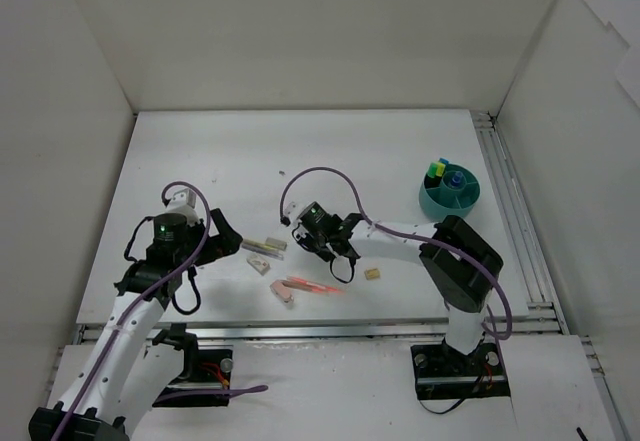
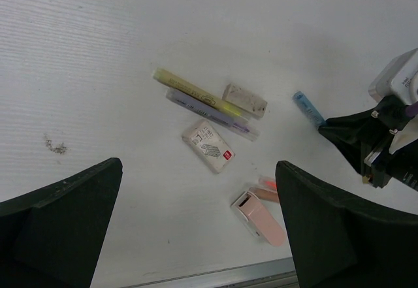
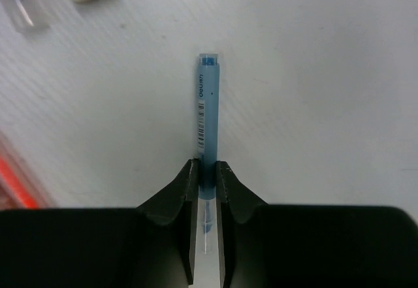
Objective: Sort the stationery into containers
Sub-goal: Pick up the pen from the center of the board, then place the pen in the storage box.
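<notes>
My right gripper (image 3: 207, 170) is shut on a blue-capped clear pen (image 3: 208, 105) that points away from it, low over the table; the gripper shows near the table's middle in the top view (image 1: 302, 233). My left gripper (image 2: 199, 216) is open and empty above bare table, left of a pink eraser (image 2: 258, 216), also seen from above (image 1: 207, 264). A yellow pen, a purple pen (image 2: 196, 95), a white eraser (image 2: 208, 145) and a grey eraser (image 2: 245, 100) lie between the arms. The teal tub (image 1: 450, 201) at the right holds highlighters.
Pink/orange pens (image 1: 310, 286) and a tan cube (image 1: 372, 274) lie near the front edge. A metal rail (image 1: 330, 329) runs along the front, another along the right side (image 1: 505, 201). White walls enclose the table.
</notes>
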Available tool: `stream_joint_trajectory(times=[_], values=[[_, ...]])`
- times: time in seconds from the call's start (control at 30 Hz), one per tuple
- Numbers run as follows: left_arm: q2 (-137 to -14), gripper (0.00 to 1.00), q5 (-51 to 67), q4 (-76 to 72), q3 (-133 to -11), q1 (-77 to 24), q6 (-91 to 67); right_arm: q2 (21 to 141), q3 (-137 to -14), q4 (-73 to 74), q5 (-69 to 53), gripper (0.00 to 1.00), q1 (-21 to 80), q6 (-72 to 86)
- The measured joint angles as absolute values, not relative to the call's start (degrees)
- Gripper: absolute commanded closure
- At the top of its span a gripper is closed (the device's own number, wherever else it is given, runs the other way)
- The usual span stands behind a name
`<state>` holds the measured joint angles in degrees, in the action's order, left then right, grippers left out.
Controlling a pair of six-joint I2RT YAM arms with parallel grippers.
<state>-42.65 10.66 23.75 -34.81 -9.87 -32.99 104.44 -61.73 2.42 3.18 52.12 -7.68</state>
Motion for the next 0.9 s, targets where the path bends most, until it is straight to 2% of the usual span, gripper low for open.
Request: stream_joint_trajectory(times=[0.2, 0.5, 0.7, 0.9], values=[[-43.42, 0.0, 10.66, 23.14, -34.81, -9.87, -32.95, 100.33, -66.76, 7.14, 10.55, 1.0, 47.97, -26.65], [-45.67, 0.01, 10.02, 22.83, -35.05, -9.87, -32.51, 94.56, -85.54, 18.33, 20.67, 1.0, 38.0, -59.55], [-48.31, 0.01, 8.01, 23.16, -37.82, -9.87, -32.12, 94.52, -83.61, 30.35, 29.69, 1.0, 34.17, -76.84], [-52.4, 0.0, 6.52, 23.44, -40.93, -10.17, -32.58, 94.5, -80.62, 39.38, 33.5, 1.0, 28.47, -84.27]])
